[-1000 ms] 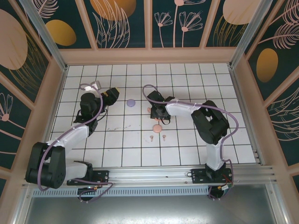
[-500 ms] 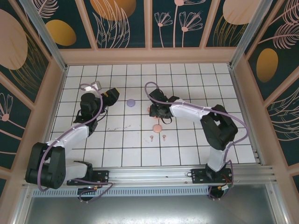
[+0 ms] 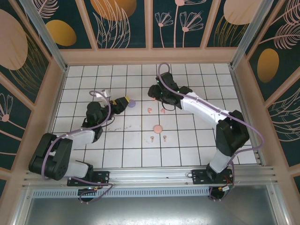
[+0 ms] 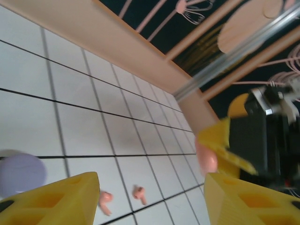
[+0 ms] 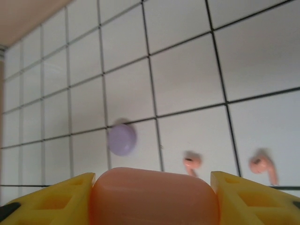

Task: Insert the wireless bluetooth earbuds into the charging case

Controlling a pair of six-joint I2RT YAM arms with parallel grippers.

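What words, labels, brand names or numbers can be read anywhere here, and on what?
None can be read.
The wall panels carry only painted flowers and leaves, no letters.
The lilac case, the pink case and the earbuds show no print.
Any marking on the arms is too small to tell.

Lab robot cell: white tiled table, floral panel walls.

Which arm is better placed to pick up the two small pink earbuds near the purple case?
Probably left: the left fingers stand open and empty, with the earbuds just ahead on the tiles. The right fingers are closed on a pink case.
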